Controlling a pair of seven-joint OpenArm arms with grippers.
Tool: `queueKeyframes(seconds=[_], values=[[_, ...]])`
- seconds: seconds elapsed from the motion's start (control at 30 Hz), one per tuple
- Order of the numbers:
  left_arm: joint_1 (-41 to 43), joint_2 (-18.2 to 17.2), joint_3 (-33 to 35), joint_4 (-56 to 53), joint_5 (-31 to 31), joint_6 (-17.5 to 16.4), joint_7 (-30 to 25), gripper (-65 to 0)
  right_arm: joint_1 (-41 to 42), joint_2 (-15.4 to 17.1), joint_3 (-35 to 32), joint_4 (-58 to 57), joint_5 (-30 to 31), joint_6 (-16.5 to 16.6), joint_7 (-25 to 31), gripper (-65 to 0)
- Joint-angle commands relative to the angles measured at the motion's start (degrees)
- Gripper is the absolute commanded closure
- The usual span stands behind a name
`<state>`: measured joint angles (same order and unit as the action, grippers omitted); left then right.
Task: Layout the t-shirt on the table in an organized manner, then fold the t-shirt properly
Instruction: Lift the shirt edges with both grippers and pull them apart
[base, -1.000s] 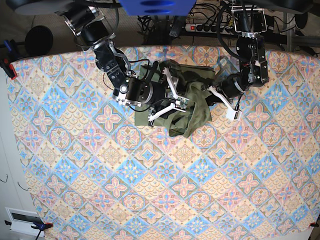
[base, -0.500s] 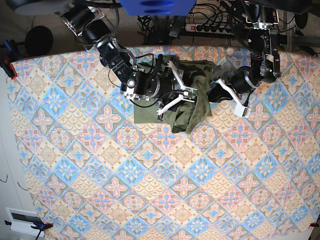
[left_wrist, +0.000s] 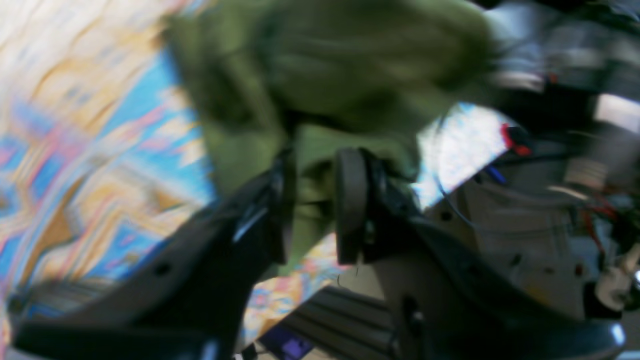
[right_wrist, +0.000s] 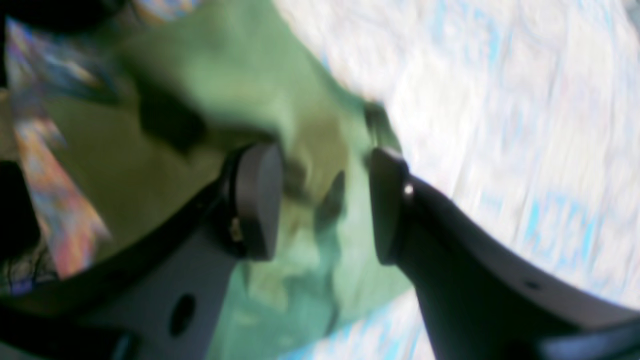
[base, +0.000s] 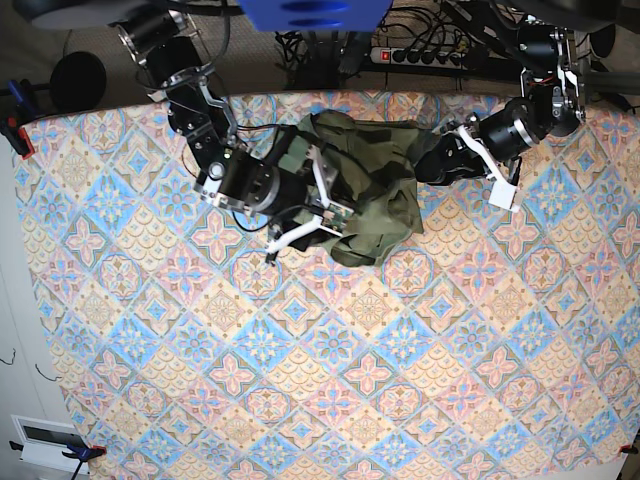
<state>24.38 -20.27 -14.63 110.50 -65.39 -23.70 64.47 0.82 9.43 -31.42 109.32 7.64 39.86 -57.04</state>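
The olive-green t-shirt (base: 375, 185) lies bunched at the far middle of the table (base: 300, 380). My right gripper (base: 335, 215) hovers over the shirt's left part. In the right wrist view the gripper (right_wrist: 320, 200) is open, its pads wide apart over green cloth (right_wrist: 240, 80). My left gripper (base: 435, 165) is at the shirt's right edge. In the blurred left wrist view the gripper (left_wrist: 314, 190) stands open by a narrow gap, with the shirt (left_wrist: 340, 60) seen beyond the pads.
A power strip with cables (base: 420, 55) runs behind the table's far edge. Clamps (base: 15, 130) sit on the left edge. A white box (base: 45, 440) lies off the near left corner. The patterned cloth stretches wide in front of the shirt.
My left arm swung up, and its jaws parted. My right arm went right, then back left. The shirt spreads about as wide as before toward the far right.
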Motion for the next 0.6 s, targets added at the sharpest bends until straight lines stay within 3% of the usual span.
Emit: queueKeyframes(seconds=[0.0, 0.33, 0.57], values=[[0.89, -0.34, -0.27, 3.22, -1.03, -0.69, -0.6, -17.9, 0.72, -0.07, 0.61, 0.88, 1.02, 0.14, 1.43, -28.1], [2.92, -0.34, -0.18, 7.35, -1.65, -0.6, -0.51, -39.0, 0.54, 2.92, 5.71, 1.94, 1.11, 0.14, 1.43, -28.1], [1.24, 2.21, 0.61, 8.05, -4.81, -0.6, -0.51, -41.4, 0.54, 2.92, 8.25, 2.11, 1.2, 0.14, 1.43, -28.1]])
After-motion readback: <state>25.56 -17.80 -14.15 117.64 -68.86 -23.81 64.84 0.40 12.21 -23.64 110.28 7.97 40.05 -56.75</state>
